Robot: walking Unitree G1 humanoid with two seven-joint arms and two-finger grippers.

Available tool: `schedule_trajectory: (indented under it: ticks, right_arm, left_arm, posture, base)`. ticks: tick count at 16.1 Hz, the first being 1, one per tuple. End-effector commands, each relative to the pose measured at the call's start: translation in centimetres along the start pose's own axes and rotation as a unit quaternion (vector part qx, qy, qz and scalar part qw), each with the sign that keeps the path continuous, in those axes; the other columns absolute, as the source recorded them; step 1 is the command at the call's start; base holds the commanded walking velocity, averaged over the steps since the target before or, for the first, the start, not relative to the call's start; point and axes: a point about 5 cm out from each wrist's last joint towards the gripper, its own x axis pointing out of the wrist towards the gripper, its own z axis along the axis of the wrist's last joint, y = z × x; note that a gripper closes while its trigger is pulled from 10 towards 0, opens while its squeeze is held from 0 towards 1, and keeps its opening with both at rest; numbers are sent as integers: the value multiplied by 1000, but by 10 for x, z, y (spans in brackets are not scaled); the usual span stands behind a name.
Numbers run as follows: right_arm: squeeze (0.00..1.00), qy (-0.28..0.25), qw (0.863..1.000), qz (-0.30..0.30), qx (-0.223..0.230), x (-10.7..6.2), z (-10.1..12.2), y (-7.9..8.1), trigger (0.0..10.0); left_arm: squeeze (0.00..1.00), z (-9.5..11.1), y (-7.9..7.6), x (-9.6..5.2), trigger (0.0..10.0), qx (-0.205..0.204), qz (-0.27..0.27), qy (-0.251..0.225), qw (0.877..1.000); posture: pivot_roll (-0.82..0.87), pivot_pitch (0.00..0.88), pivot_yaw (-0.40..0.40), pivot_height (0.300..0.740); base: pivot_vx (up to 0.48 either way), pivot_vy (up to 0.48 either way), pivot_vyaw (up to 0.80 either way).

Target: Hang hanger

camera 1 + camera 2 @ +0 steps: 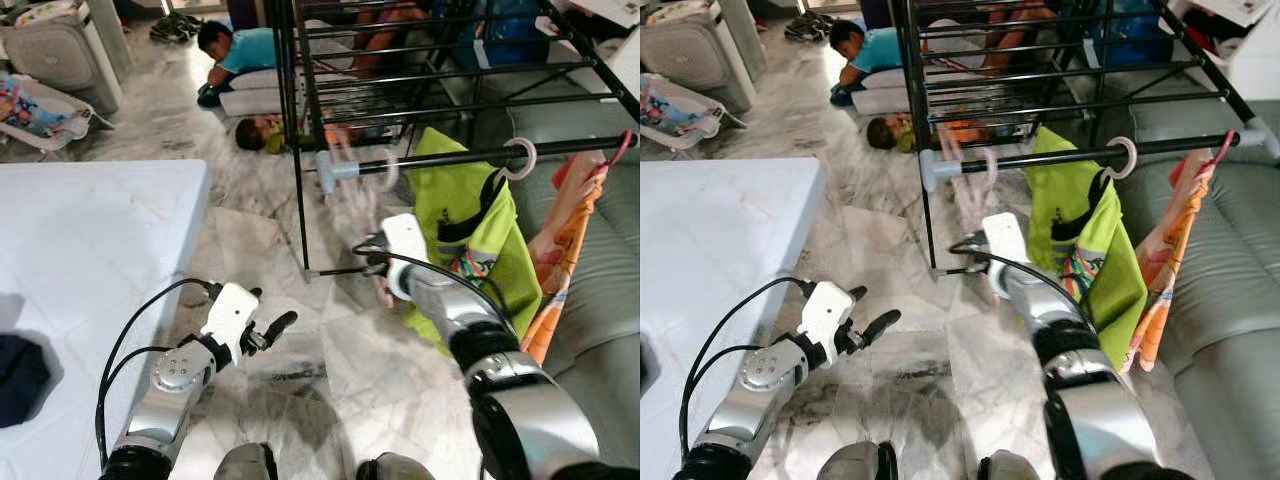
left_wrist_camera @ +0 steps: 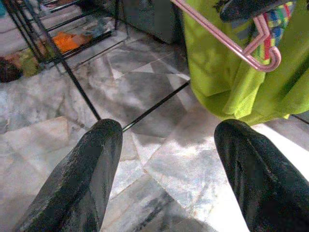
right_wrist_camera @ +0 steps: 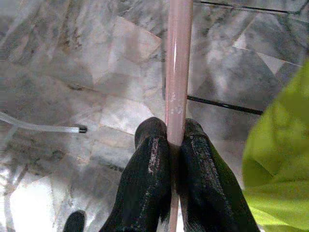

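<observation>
My right gripper (image 1: 372,255) is shut on a pink plastic hanger (image 3: 178,58), pinching its straight bar between both fingers (image 3: 152,159). The hanger (image 1: 360,190) looks blurred and rises toward the grey-capped end of the black rack rail (image 1: 450,157). In the left wrist view its hook (image 2: 268,58) curls in front of the lime-green garment (image 2: 217,72). That garment (image 1: 465,220) hangs on the rail by a white hook (image 1: 520,157), with an orange one (image 1: 575,230) beside it. My left gripper (image 1: 268,310) is open and empty, low over the marble floor (image 2: 159,159).
A white table (image 1: 80,250) stands at left with a dark cloth (image 1: 20,375) on it. A grey sofa (image 1: 600,300) lies right, under the rack. Beyond the rack two people (image 1: 240,50) lie on the floor. A baby bouncer (image 1: 40,110) sits far left.
</observation>
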Motion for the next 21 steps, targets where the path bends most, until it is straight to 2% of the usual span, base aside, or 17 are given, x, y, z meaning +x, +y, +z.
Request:
schedule_trajectory:
  ticks: [1, 4, 7, 10, 13, 14, 17, 19, 21]
  right_arm:
    - [0, -12, 1000, -4, -8, 1, 9, -1, 10000]
    - [0, 1, 999, -31, 11, 3, 6, -8, 10000]
    - [0, 44, 996, -45, 67, 4, -14, -11, 10000]
    - [0, 87, 993, -40, 66, 3, -41, -9, 10000]
    - [0, 89, 993, -41, 64, 1, -48, -11, 10000]
    - [1000, 69, 996, -46, 44, 1, -45, -14, 10000]
    - [1000, 27, 998, -58, 10, -1, -39, -23, 10000]
    - [1000, 11, 996, -83, 12, -6, -40, -35, 10000]
    - [1000, -6, 995, -99, -21, -13, -42, -46, 10000]
  left_arm:
    - [0, 1, 3, -2, 10000, 8, 4, 3, 1000]
    - [0, -1, 1, -2, 10000, 8, 4, 8, 1000]
    - [0, -2, -2, -1, 10000, 7, 2, 11, 1000]
    - [0, -4, -2, -2, 10000, 9, 2, 17, 1000]
    - [0, -4, -3, -1, 10000, 9, 5, 20, 1000]
    - [0, -5, -3, -1, 10000, 8, 6, 23, 1000]
    - [0, -6, -4, 0, 10000, 2, 10, 23, 1000]
    - [0, -5, -1, 3, 10000, -6, 17, 20, 1000]
    - [0, -5, 5, 4, 10000, -6, 21, 20, 1000]
  posture:
    - [7, 49, 13, 740]
    - [6, 52, 9, 740]
    - [7, 56, 3, 740]
    - [12, 56, -3, 740]
    - [12, 56, -3, 740]
    - [11, 49, -4, 740]
    - [11, 29, -1, 740]
    - [-7, 18, 11, 740]
    - [-28, 12, 24, 740]
  base:
    - [0, 0, 0]
    - [0, 0, 0]
    - [0, 0, 0]
    - [0, 0, 0]
    - [0, 0, 0]
    - [0, 0, 0]
    - [0, 0, 0]
    - [0, 0, 0]
    - [0, 0, 0]
